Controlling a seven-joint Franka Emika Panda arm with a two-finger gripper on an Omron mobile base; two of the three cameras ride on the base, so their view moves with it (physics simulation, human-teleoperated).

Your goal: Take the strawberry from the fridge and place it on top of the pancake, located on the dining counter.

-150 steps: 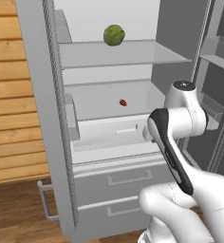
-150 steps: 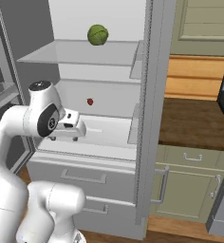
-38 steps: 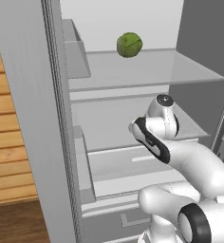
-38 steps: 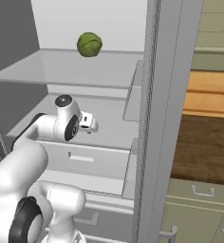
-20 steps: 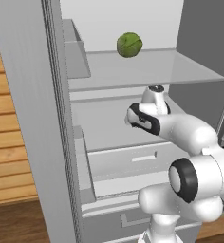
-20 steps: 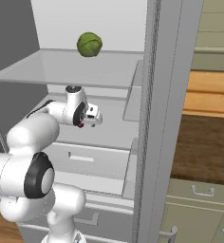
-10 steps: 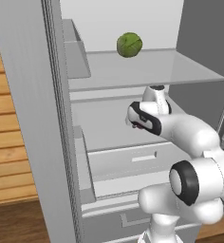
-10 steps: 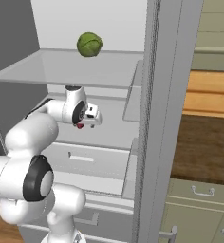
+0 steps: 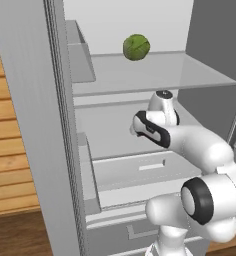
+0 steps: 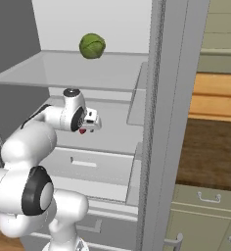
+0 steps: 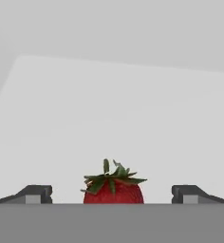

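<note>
Nearest, the gripper [image 11: 112, 194] stands spread wide, one dark fingertip [image 11: 34, 194] on each side of the strawberry [image 11: 113, 189], neither visibly touching it. That berry lies on its side, green leaves at one end, on a white inner shelf [image 11: 118, 114] of the fridge [image 10: 156, 122]. Seen from the right base, a bit of red shows just under the hand. Farther up, a green leafy ball [image 9: 136, 47] rests on the glass shelf [image 9: 150, 72] above.

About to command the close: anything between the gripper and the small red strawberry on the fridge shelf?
Nothing visible. In the hand view the small red strawberry sits midway in the open gripper, bare white shelf around it.
</note>
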